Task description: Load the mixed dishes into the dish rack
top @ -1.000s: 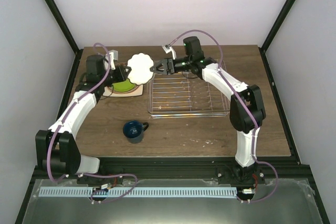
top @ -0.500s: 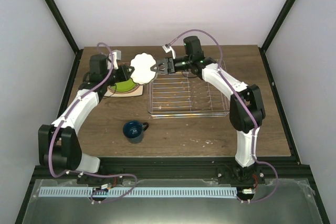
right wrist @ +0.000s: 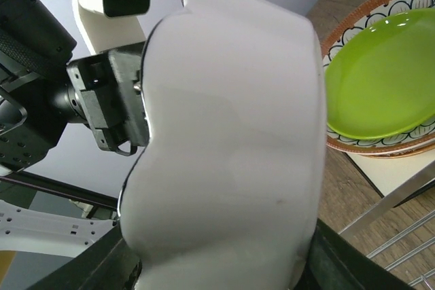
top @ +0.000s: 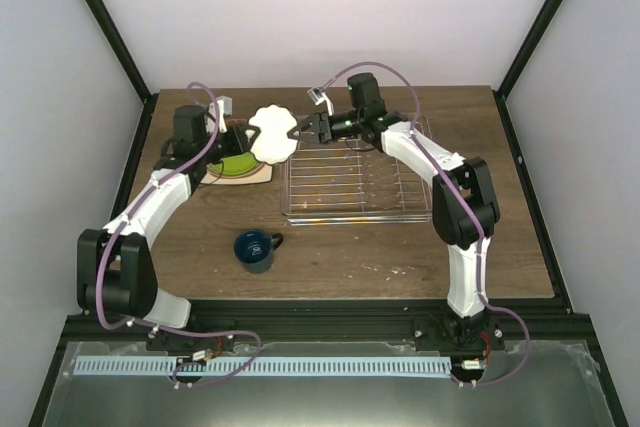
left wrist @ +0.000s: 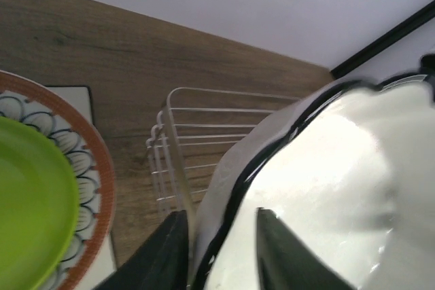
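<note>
Far left on the wooden table (top: pixel 400 247), got a stack of three: lime-green round plate (top: pixel 236 162) on the beige floral round plate (left wrist: pixel 85 168), on the white square plate (top: pixel 263 175).

Just above that stack, the left gripper (top: pixel 243 140), with fingers (left wrist: pixel 170 249) straddling the rim of the small white scalloped bowl (top: pixel 272 131), one inside and one outside. Honestly can't tell whether it's pinching or just sitting loose around the rim.

Bowl up off the table, tipped on edge, sandwiched between the two grippers, just past the stack and just short of the rack's far-left corner.

Down toward the front, dark blue handled mug (top: pixel 256 249), upright, handle to the right, well apart from both grippers.

Next over, the right gripper (top: pixel 300 129), reaching in from the rack side. Fingers (right wrist: pixel 122 263) flank the bowl's outer wall and look pressed onto it.

Furthest right, the silver wire dish rack (top: pixel 360 187), flat on the table under the right arm.
</note>
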Controlling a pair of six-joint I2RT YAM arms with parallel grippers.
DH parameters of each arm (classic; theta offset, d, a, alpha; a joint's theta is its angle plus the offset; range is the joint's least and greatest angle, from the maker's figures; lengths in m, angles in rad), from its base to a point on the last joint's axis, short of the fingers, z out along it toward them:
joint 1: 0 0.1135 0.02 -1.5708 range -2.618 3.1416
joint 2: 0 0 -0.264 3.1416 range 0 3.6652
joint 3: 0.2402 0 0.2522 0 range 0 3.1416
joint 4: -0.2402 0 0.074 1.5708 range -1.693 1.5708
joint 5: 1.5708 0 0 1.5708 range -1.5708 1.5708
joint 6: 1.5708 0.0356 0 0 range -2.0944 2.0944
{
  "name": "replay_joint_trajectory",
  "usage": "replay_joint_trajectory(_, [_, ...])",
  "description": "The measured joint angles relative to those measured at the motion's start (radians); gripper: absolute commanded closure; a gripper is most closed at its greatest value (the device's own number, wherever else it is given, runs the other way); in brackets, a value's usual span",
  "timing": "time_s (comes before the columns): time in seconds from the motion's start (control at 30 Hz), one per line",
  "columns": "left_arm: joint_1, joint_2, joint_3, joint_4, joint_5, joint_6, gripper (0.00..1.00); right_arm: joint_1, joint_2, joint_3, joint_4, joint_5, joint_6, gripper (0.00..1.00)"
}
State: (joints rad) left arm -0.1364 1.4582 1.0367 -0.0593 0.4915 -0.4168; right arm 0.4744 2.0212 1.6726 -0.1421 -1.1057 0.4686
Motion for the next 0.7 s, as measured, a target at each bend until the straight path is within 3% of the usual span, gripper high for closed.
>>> replay_joint_trajectory(0.13, [-0.002,0.000,0.000,0.037,0.017,-0.010,0.38,0.004,0.003,0.000,-0.007,0.003,-0.007,0.71])
replay_joint_trajectory(0.23, [-0.003,0.000,-0.001,0.049,0.019,-0.011,0.13,0.008,0.009,0.000,-0.008,0.011,-0.011,0.71])
replay_joint_trajectory(0.3, [-0.003,0.000,-0.002,0.053,0.019,-0.016,0.01,0.008,0.011,0.000,-0.013,0.018,-0.016,0.71])
replay_joint_trajectory(0.7, [0.063,-0.020,-0.003,-0.016,-0.021,0.005,0.00,0.005,0.012,0.003,-0.142,0.131,-0.120,0.72])
